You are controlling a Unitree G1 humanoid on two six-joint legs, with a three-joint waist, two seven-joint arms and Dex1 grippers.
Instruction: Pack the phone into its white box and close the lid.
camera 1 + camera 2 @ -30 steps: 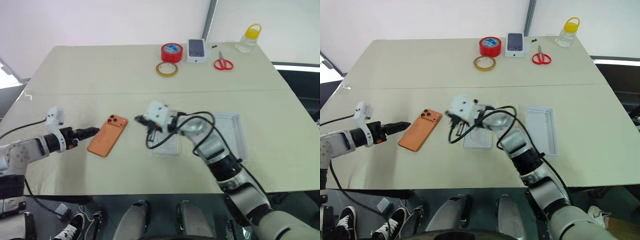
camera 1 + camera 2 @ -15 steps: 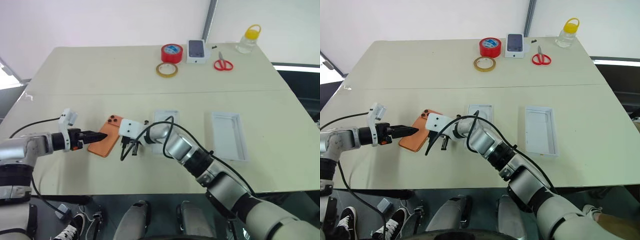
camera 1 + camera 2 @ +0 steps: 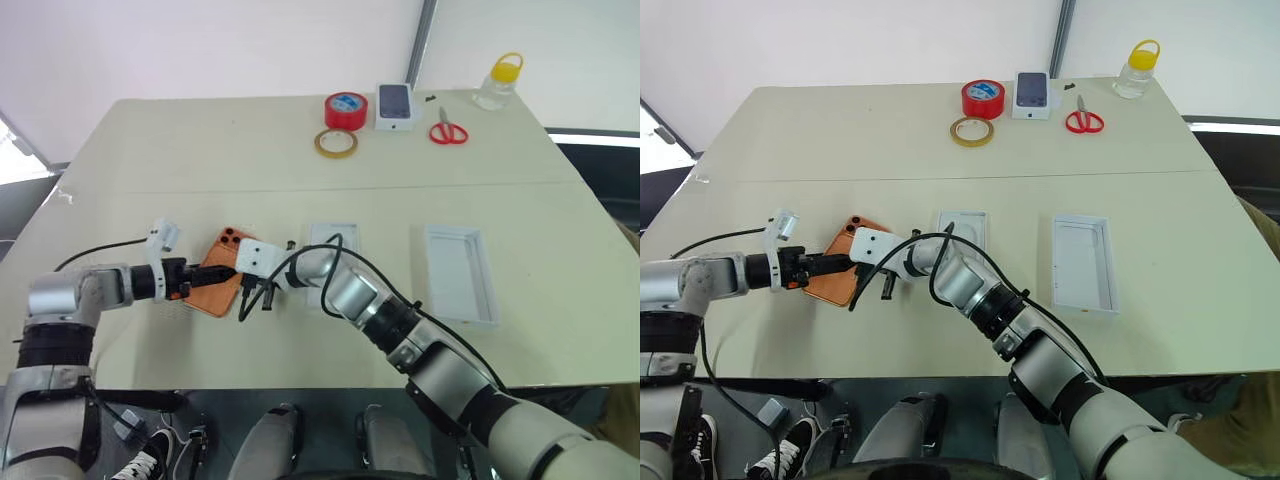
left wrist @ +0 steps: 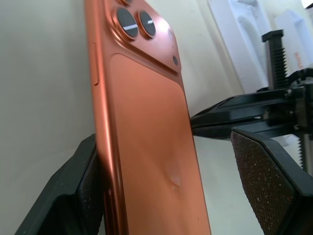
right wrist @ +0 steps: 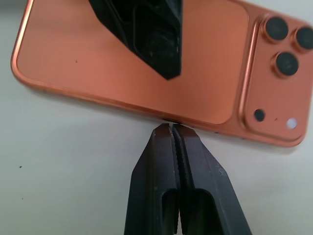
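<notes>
The orange phone [image 3: 212, 292] lies camera side up on the table, left of centre. My left gripper [image 4: 164, 142] is open and straddles it. One finger [image 4: 85, 186] rests against a long edge of the phone, and the other finger [image 4: 264, 176] stands apart from the opposite edge. My right gripper [image 5: 171, 128] is shut, with its tips touching that opposite edge. The white box [image 3: 332, 238] lies just right of the phone, partly hidden by my right arm. Farther right lies the lid [image 3: 458, 272], open side up.
At the far edge of the table [image 3: 150, 170] are a red tape roll [image 3: 345, 108], a tan tape ring [image 3: 335, 143], a small box printed with a phone [image 3: 396, 104], red scissors [image 3: 448, 131] and a yellow-capped bottle [image 3: 497, 80]. Cables hang from both wrists.
My right gripper came down from above the white box to the phone's edge. My left gripper slid right until its fingers straddled the phone. The phone has turned a little, its near end moving right.
</notes>
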